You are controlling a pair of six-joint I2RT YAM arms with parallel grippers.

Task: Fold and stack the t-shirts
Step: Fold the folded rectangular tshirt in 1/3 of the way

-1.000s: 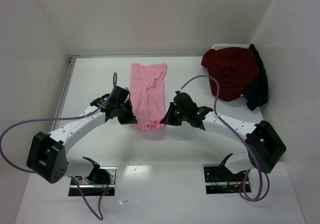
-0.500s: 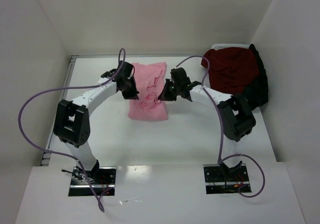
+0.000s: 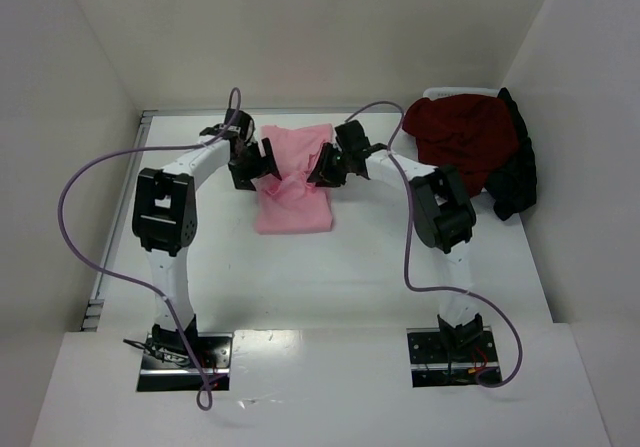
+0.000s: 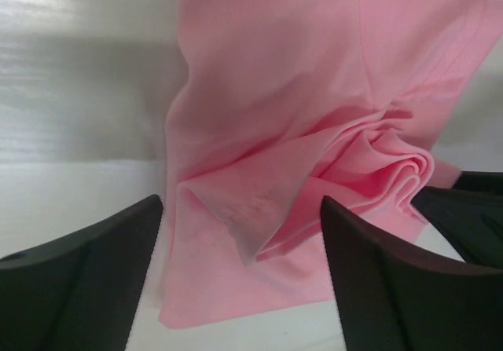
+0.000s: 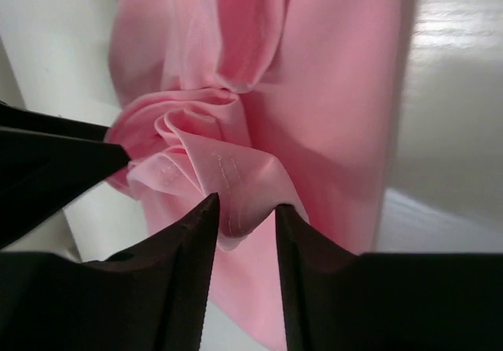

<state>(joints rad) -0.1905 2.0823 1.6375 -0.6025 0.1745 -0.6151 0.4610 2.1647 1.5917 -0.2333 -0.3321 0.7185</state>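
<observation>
A light pink t-shirt [image 3: 297,207] lies folded over in the middle of the table, its doubled-back end bunched up across the middle of the shirt. My left gripper [image 3: 263,163] hovers at its left edge, jaws wide open; in the left wrist view the pink t-shirt [image 4: 299,76] has a loose flap hanging between the spread fingers of the left gripper [image 4: 241,202], untouched. My right gripper [image 3: 322,167] is at the right edge. Its jaws [image 5: 246,202] stand apart around a stitched hem corner of the pink cloth [image 5: 330,92]. A maroon t-shirt [image 3: 462,145] and a black one [image 3: 516,172] are heaped at the back right.
The heap of dark shirts rests on a white bin [image 3: 447,94] in the back right corner. White walls close the table on the left, back and right. Purple cables [image 3: 80,182] loop from both arms.
Both arms carried the near end of the pink t-shirt toward the far end, doubling it over. Both grippers, shut before, have opened and loosed the cloth.
</observation>
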